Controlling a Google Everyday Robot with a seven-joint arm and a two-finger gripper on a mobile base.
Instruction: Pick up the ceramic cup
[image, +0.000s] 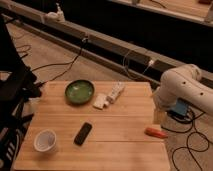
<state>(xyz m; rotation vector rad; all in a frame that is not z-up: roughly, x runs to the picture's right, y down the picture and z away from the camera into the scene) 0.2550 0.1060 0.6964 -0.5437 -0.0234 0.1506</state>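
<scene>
The ceramic cup (46, 140) is small, white and round with a pale inside. It stands upright near the front left corner of the wooden table (120, 147). The white robot arm (182, 87) bends in from the right. Its gripper (159, 118) hangs at the table's right edge, far to the right of the cup and not touching it. Nothing shows in the gripper.
A black phone (83, 134) lies just right of the cup. A shallow green bowl (79, 91) sits at the back left. White packets (110, 96) lie beside the bowl. An orange object (156, 132) lies at the right edge. Cables run over the floor behind the table.
</scene>
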